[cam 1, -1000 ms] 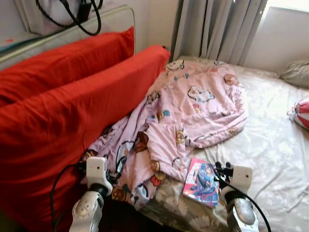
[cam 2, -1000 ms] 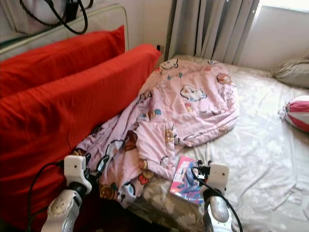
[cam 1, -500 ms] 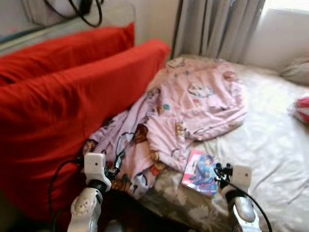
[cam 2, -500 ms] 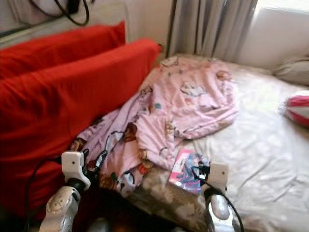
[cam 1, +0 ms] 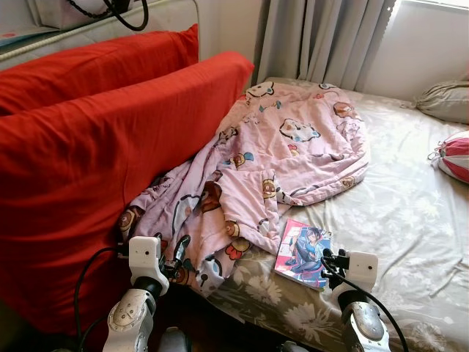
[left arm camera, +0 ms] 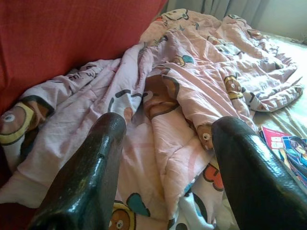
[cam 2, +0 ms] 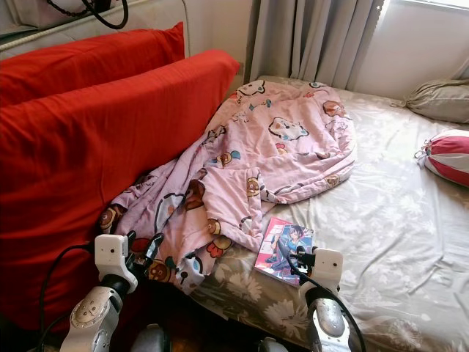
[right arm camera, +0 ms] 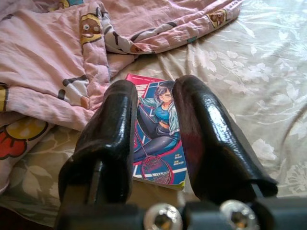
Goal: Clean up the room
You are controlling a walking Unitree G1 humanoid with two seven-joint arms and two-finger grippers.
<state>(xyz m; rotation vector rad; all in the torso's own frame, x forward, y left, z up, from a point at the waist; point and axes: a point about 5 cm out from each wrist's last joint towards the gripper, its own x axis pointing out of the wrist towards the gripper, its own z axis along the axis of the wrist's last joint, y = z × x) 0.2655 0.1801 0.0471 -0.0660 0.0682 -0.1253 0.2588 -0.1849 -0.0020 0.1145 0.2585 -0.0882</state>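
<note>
A bed [cam 1: 410, 220] covered in a pale floral sheet takes up most of the room in front of the robot, with grey curtains [cam 1: 322, 40] hanging behind its far edge. Along the robot's left side two big red cushions [cam 1: 95, 154] stand on edge against the bed's side. A pink quilt [cam 1: 286, 158] printed with cartoon animals sprawls rumpled from the cushions across the sheet, its near end trailing down to the bed's front edge. Far off on the right lie a grey pillow [cam 1: 445, 99] and a red-and-white striped cushion [cam 1: 456, 155], well apart from the quilt. A comic book [cam 1: 303, 252] with a drawn girl on its cover lies flat on the sheet near the front edge, just beside the quilt's loose corner. The right gripper [right arm camera: 156, 120] hovers low, close in front of the book, its two black fingers slightly parted with nothing between them; seen from the wrist, the cover shows through the gap, the book lying beyond the fingertips and not touched. The left gripper [left arm camera: 165, 139] sits at the quilt's near end, fingers spread wide and empty, the crumpled pink fabric lying just ahead of them.
</note>
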